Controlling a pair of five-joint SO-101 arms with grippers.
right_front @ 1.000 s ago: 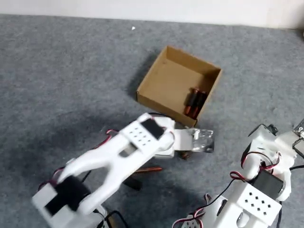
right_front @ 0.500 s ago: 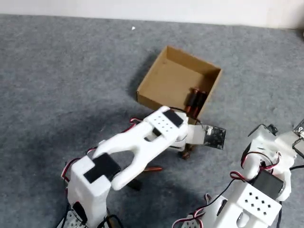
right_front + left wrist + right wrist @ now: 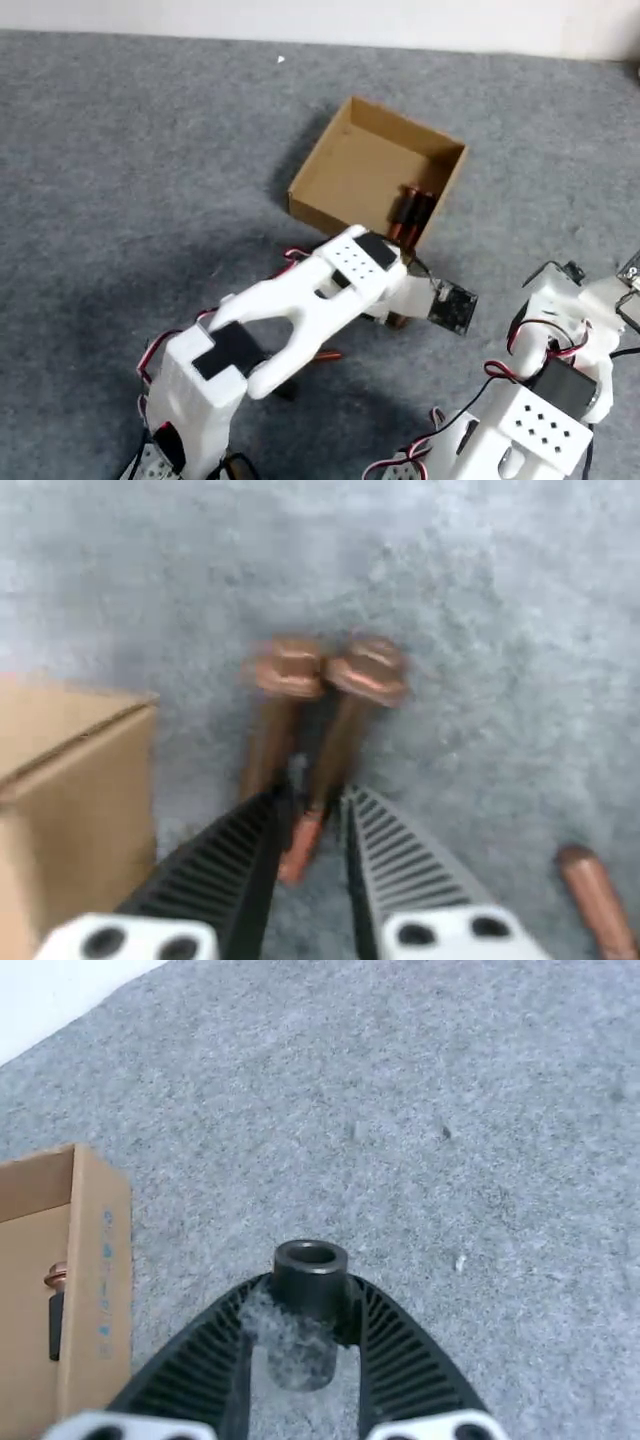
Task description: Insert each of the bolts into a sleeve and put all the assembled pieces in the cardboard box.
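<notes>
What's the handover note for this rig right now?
Left gripper: at the tip of one of two bolts lying beside the box; grip unclear.
Right gripper: shut on a sleeve.
Done: two pieces in the box.
To do: those bolts and a third bolt nearby need sleeves, then the box.

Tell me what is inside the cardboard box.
Two sleeved bolts lie against one wall of the cardboard box; the left arm covers its near edge.
</notes>
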